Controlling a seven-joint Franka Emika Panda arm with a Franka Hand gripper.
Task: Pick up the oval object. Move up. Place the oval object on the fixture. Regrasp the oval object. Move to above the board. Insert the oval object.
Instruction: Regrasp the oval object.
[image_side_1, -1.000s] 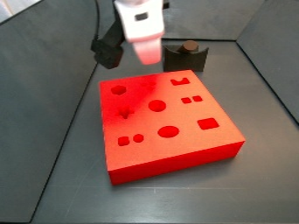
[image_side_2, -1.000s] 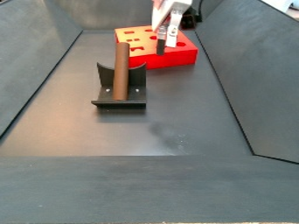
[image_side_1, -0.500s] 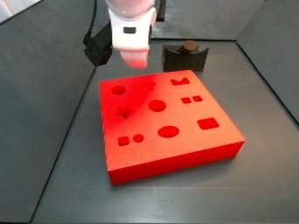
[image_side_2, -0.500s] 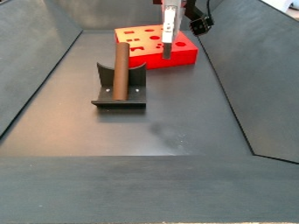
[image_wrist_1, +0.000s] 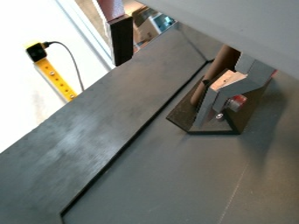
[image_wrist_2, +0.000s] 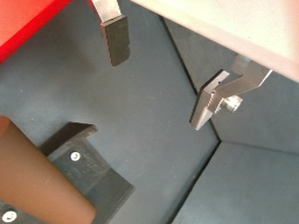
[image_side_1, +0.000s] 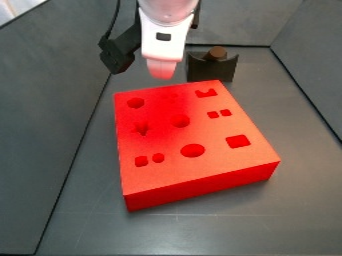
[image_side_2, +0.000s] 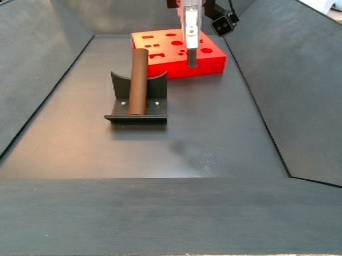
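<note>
A dark grey floor (image_side_2: 174, 150) fills the bottom of the enclosure, matt and lightly scuffed, with a faint pale smudge (image_side_2: 201, 158) near its middle in a side view; the gripper (image_wrist_2: 162, 83) hangs above this floor. Sloped grey walls (image_side_2: 40, 95) rise along both long sides and a back wall (image_side_1: 247, 20) closes the far end. Outside one wall, in a wrist view, a yellow device (image_wrist_1: 38, 54) sits against a bright white surface with a black cord (image_wrist_1: 66, 59) looping from it.
</note>
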